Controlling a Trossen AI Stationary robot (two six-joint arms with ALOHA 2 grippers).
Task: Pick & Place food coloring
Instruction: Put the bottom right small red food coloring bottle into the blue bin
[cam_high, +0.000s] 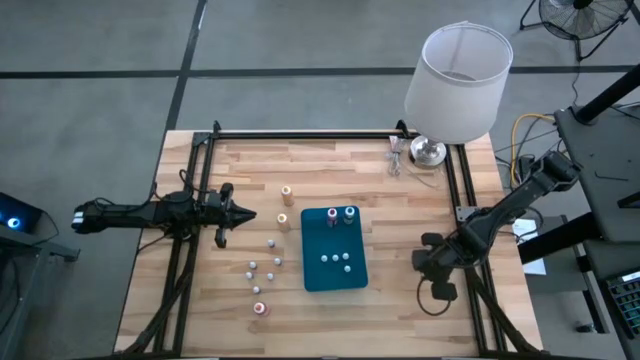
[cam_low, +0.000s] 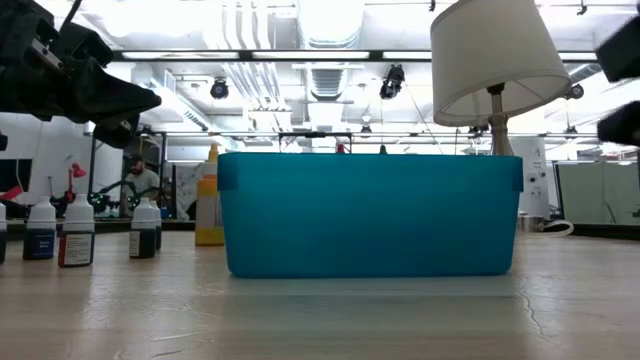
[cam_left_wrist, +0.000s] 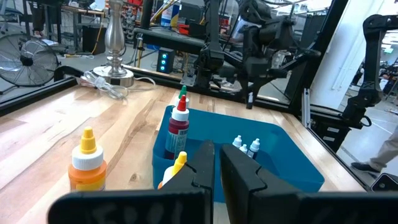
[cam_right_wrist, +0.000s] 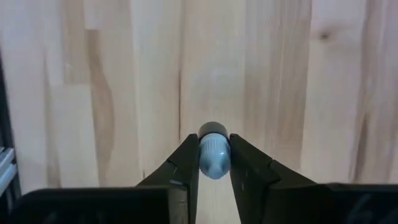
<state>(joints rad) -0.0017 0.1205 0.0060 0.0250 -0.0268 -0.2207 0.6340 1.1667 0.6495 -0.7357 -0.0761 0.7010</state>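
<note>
The teal tray (cam_high: 335, 275) stands mid-table with two taller food coloring bottles (cam_high: 340, 214) and several small ones (cam_high: 338, 260) upright in it. More bottles (cam_high: 268, 272) stand on the wood to its left, two of them orange-topped (cam_high: 286, 193). My right gripper (cam_high: 430, 265) is right of the tray, pointing steeply down and shut on one small whitish-grey bottle (cam_right_wrist: 213, 155). My left gripper (cam_high: 240, 214) is shut and level at the left, above the loose bottles, touching nothing. My right gripper pinches the small bottle by its ribbed whitish cap (cam_right_wrist: 213, 163) between its two fingers (cam_right_wrist: 186, 163). They come from above, pointing steeply down, one on each side of the cap. The bottle stays upright; whether its base is on the wood, I cannot tell.
A lamp with a white shade (cam_high: 460, 80) and metal base (cam_high: 428, 152) stands at the far right corner, its cable (cam_high: 397, 160) lying beside it. Black frame rails (cam_high: 300, 135) run along the far edge and both sides. Bare wood lies between the tray and my right gripper.
</note>
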